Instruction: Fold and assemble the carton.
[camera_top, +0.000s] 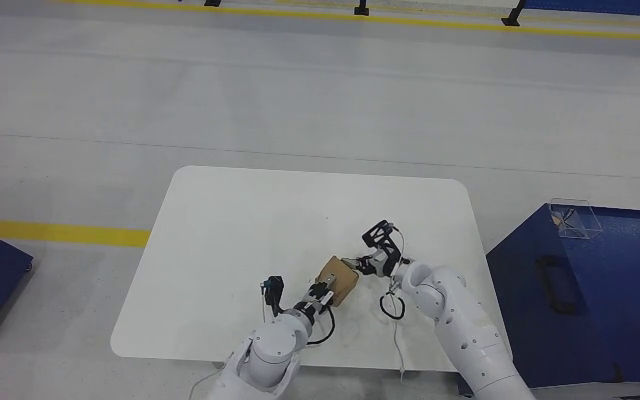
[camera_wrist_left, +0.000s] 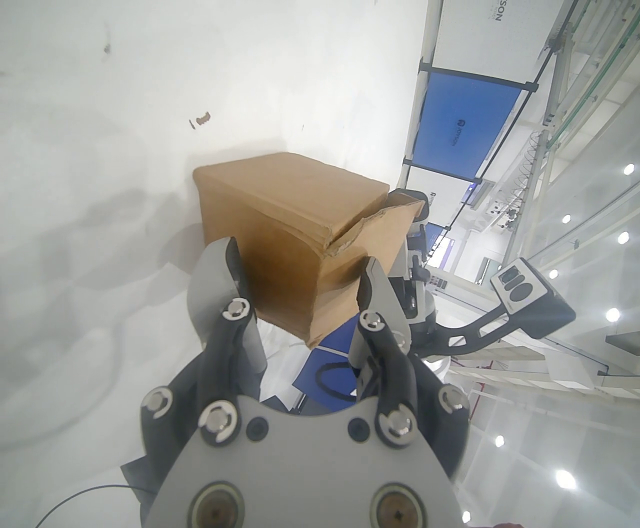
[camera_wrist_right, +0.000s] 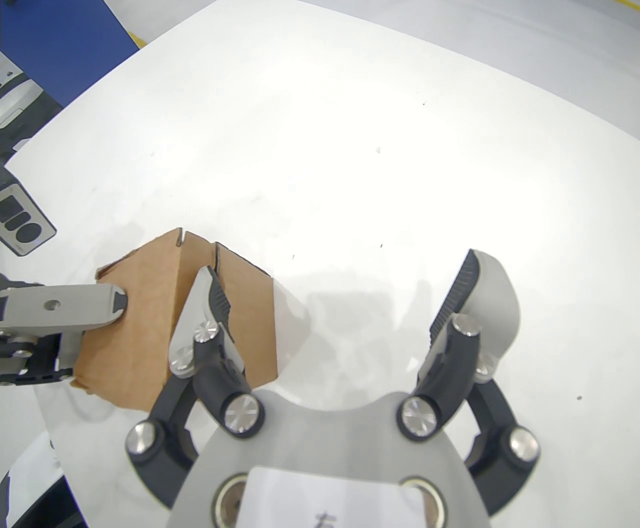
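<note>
Holding the carton (camera_top: 337, 279) steady is your first care here. It stands near the front edge of the bench (camera_top: 250, 230), between the two arms, and it already has a box shape, but one flap (camera_wrist_left: 395, 212) on the side toward the right arm stands loose. Your left pincer (camera_wrist_left: 301, 255) has its fingers apart around a corner of the carton, and one pad (camera_wrist_right: 117, 302) touches the side wall. Your right pincer (camera_wrist_right: 340, 265) is spread wide: one finger (camera_wrist_right: 210, 295) lies against a carton panel beside a crease, and the other is over bare bench. I judge that the step in hand is to press the loose flap in. Use the left pad as a stop, and push with the right finger slowly and close to the crease, so that the carton does not slide and the wall does not buckle.
</note>
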